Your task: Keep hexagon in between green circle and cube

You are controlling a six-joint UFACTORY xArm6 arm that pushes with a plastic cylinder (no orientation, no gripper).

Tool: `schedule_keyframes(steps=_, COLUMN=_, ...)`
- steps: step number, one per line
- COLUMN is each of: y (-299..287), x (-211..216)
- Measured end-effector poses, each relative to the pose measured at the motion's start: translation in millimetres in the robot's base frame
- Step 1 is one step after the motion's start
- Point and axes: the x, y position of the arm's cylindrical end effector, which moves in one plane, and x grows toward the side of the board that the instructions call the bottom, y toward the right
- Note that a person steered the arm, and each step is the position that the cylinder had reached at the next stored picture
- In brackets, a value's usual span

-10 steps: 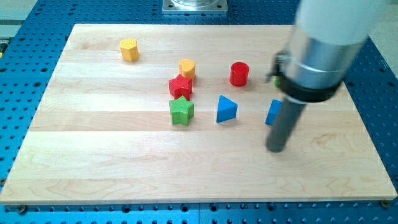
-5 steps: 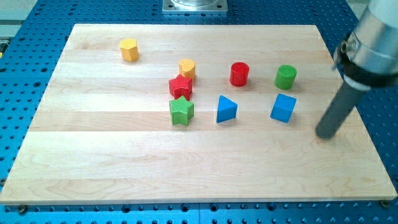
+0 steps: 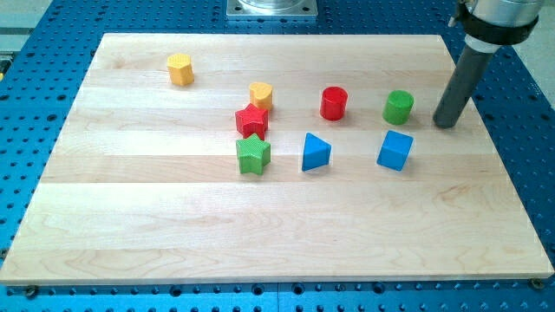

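The yellow hexagon sits near the board's top left. The green circle stands at the right, with the blue cube just below it. My tip rests on the board right of the green circle, a short gap away, and up and right of the blue cube. The tip touches no block.
A red circle stands left of the green circle. A blue triangle, a green star, a red star and a yellow heart cluster mid-board. The wooden board ends close to my tip's right.
My tip has moved from below the blue cube toward the view's right and then up, ending beside the green circle. The blue cube has moved slightly up and right; no other block has moved.
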Motion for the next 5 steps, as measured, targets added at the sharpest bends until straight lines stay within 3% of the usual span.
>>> schedule_keyframes(steps=2, y=-63, x=-11)
schedule_keyframes(steps=3, y=-10, x=-87)
schedule_keyframes(steps=4, y=-69, x=-176)
schedule_keyframes(steps=5, y=-208, x=-198)
